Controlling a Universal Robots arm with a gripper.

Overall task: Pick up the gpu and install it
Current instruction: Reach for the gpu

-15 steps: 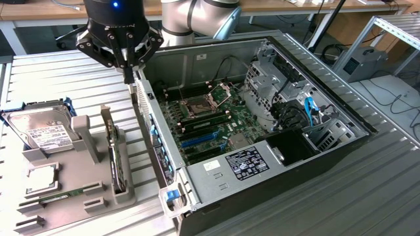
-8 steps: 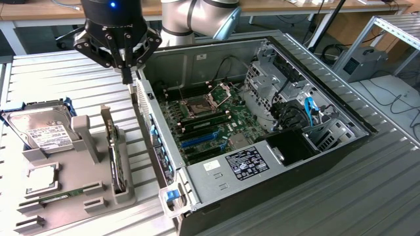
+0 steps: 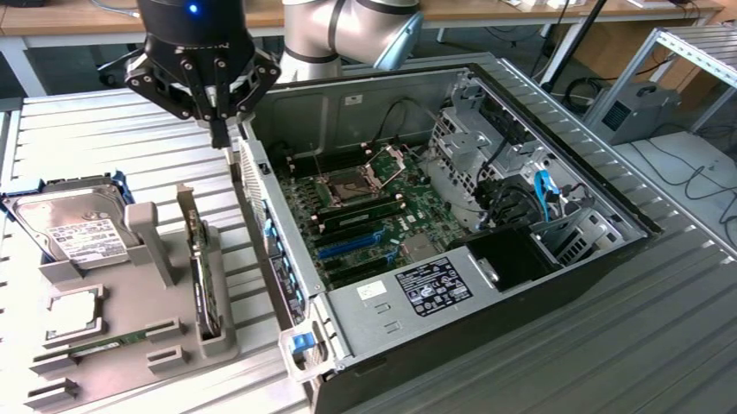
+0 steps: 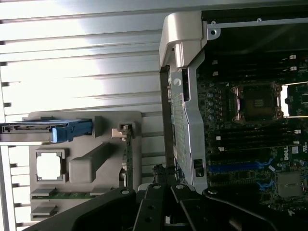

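Observation:
The gpu [image 3: 203, 280] stands on edge in a slot of the grey holder [image 3: 138, 354] at the exterior view's left, a slim dark card with a silvery bracket at its far end. The wrist view looks down on the gpu [image 4: 128, 156] edge-on, in the holder [image 4: 86, 166]. My gripper [image 3: 219, 131] hangs above the table beside the rear corner of the open computer case [image 3: 345, 315], beyond the gpu's far end and well above it. Its fingers are shut together with nothing between them. In the wrist view the gripper [image 4: 159, 175] shows as dark linkages over the case's edge.
The holder also carries a silver hard drive [image 3: 72, 231] in a blue caddy, a processor [image 3: 72, 312] and a green memory stick [image 3: 98, 348]. The case lies on its side with the motherboard [image 3: 368, 207] exposed; blue slots [image 3: 345, 246] sit near its rear. Desks and cables stand behind.

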